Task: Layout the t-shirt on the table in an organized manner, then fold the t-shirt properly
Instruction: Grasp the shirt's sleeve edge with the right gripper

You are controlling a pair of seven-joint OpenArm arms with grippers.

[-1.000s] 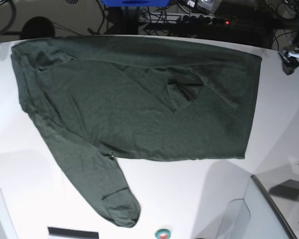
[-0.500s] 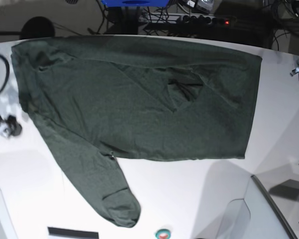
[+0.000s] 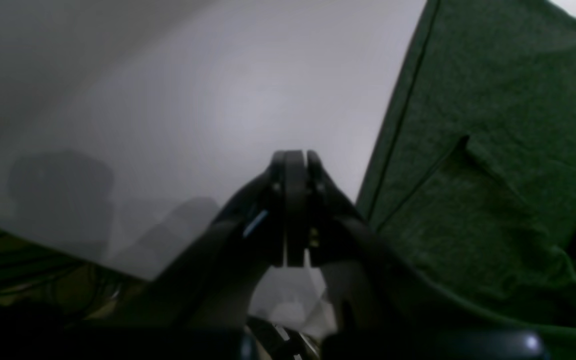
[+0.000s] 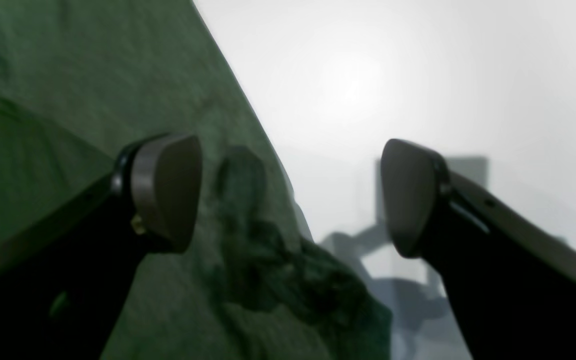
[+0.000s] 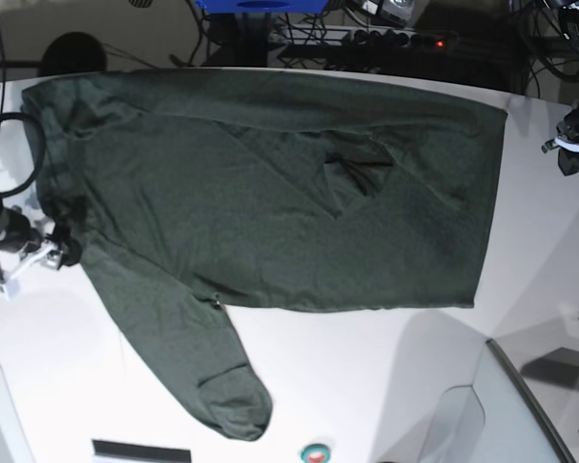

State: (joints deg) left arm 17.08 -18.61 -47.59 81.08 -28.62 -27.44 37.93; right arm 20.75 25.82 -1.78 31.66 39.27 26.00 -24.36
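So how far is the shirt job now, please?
Done: the dark green thin-fabric t-shirt lies spread on the white table, one sleeve angled out. In hand: the open right pincer is at its edge; the left pincer is shut, empty. Left: all folding.

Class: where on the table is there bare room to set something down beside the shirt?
Bare table lies along the near edge, right of the sleeve and below the hem. A strip right of the t-shirt is bare too. The far half is covered; the left edge is crowded by the right gripper.
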